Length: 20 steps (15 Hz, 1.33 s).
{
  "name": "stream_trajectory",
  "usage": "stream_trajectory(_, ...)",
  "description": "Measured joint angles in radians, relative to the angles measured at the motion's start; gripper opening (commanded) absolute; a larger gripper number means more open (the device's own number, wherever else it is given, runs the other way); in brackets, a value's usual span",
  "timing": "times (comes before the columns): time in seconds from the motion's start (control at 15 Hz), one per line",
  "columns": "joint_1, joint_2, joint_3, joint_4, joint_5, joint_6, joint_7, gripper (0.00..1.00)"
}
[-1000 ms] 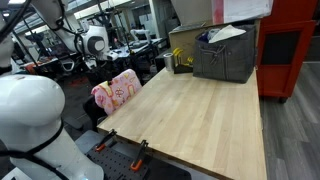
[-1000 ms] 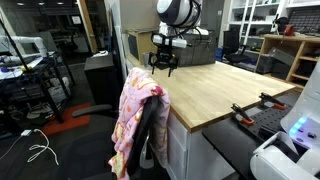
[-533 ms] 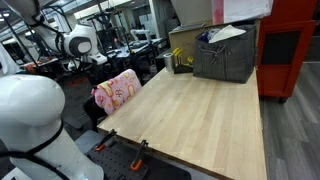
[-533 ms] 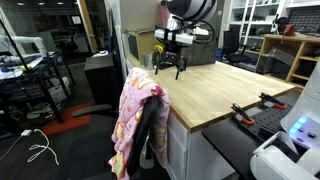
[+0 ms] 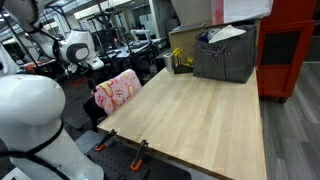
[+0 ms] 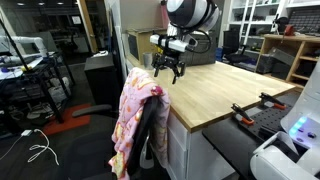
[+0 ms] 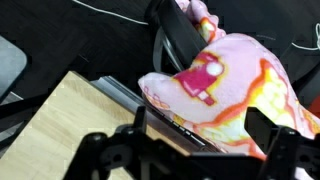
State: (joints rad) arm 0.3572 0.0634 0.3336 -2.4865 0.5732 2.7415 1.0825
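A pink and yellow patterned cloth [image 6: 138, 115] hangs over the back of a dark chair at the edge of the wooden table [image 6: 215, 90]. It also shows in an exterior view [image 5: 116, 90] and fills part of the wrist view [image 7: 225, 85]. My gripper [image 6: 168, 70] hovers above the table edge, just over the top of the cloth. Its fingers are spread wide and empty in the wrist view [image 7: 198, 138]. The cloth lies below, between the two fingers.
A dark grey bin [image 5: 226, 55] with papers and a cardboard box [image 5: 190, 40] stand at the table's far end, next to a red cabinet [image 5: 292, 45]. Orange clamps [image 5: 140, 150] grip the near table edge. Cables lie on the floor [image 6: 35, 150].
The arm has swung along the table edge toward the chair. The gripper now sits over the cloth. The cloth has not moved.
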Motion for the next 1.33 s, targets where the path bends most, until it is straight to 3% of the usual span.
stream_trajectory(0.73,-0.003,0.014,-0.004,0.005,0.005,0.015,0.02,1.0)
stream_trajectory(1.33,0.028,0.016,0.025,-0.044,0.143,0.107,0.207,1.0)
